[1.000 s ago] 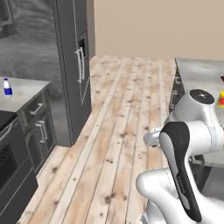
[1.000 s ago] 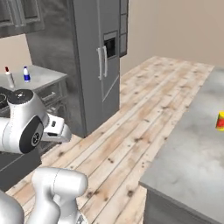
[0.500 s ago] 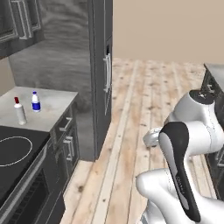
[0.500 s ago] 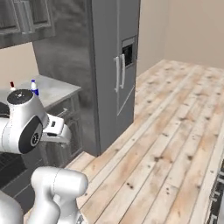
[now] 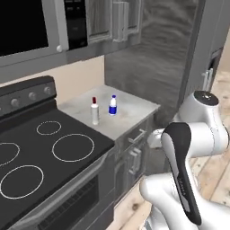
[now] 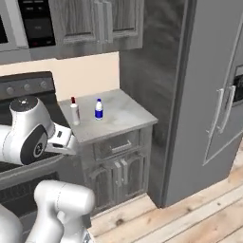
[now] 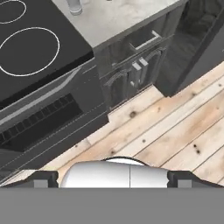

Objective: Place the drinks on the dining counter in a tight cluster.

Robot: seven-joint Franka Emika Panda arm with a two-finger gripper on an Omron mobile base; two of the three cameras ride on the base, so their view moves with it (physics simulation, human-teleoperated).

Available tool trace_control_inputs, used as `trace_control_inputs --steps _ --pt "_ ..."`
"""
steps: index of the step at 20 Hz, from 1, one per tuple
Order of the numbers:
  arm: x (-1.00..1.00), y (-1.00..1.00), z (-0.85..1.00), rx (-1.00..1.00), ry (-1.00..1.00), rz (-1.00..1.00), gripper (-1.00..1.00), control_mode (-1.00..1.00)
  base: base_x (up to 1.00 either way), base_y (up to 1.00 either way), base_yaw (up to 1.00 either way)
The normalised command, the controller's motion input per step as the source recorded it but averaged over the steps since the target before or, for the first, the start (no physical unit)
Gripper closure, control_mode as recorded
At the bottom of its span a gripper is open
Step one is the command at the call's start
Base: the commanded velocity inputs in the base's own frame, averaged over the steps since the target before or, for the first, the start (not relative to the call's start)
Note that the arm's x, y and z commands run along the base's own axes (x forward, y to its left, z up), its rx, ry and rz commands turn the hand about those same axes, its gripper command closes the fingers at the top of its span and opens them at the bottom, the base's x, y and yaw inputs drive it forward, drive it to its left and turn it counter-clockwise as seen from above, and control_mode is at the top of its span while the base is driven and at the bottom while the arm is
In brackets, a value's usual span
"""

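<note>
Two drinks stand upright side by side on the small marble worktop [image 5: 130,112] beside the stove. One is a slim white bottle with a red cap [image 5: 94,111] [image 6: 74,112]. The other is a short white-and-blue bottle with a blue cap [image 5: 112,106] [image 6: 98,109]. The dining counter is out of view. My gripper [image 7: 112,179] is open and empty. It hangs above worktop height over the wooden floor in front of the stove, well short of the bottles. The base of one bottle [image 7: 74,5] shows at the top edge of the hand view.
A black stove [image 5: 40,152] with ring burners sits left of the worktop, with a microwave [image 5: 27,27] and wall cabinets above. Grey drawer and cabinet doors [image 6: 116,166] are under the worktop. A tall fridge [image 6: 213,95] stands to the right. Wooden floor [image 7: 175,127] lies in front.
The base has turned, so both base views swung from the floor and fridge onto the stove and the worktop, and the bottles now appear further right. The gripper stays open.
</note>
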Motion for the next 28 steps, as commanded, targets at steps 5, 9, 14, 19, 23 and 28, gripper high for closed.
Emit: trace_control_inputs --steps 5,9,14,19,23,28 --pt "0.00 0.00 0.00 0.00 0.00 0.00 -1.00 1.00 0.66 -0.59 0.78" --pt "0.00 0.00 0.00 0.00 0.00 0.00 -1.00 1.00 0.94 -0.63 0.71" --pt "0.00 0.00 0.00 0.00 0.00 0.00 -1.00 1.00 0.54 -0.74 0.41" --pt "0.00 0.00 0.00 0.00 0.00 0.00 -1.00 1.00 0.35 0.05 0.00" --pt "0.00 0.00 0.00 0.00 0.00 0.00 -1.00 1.00 0.63 0.25 -0.08" --pt "0.00 0.00 0.00 0.00 0.00 0.00 -1.00 1.00 0.08 0.10 -0.01"
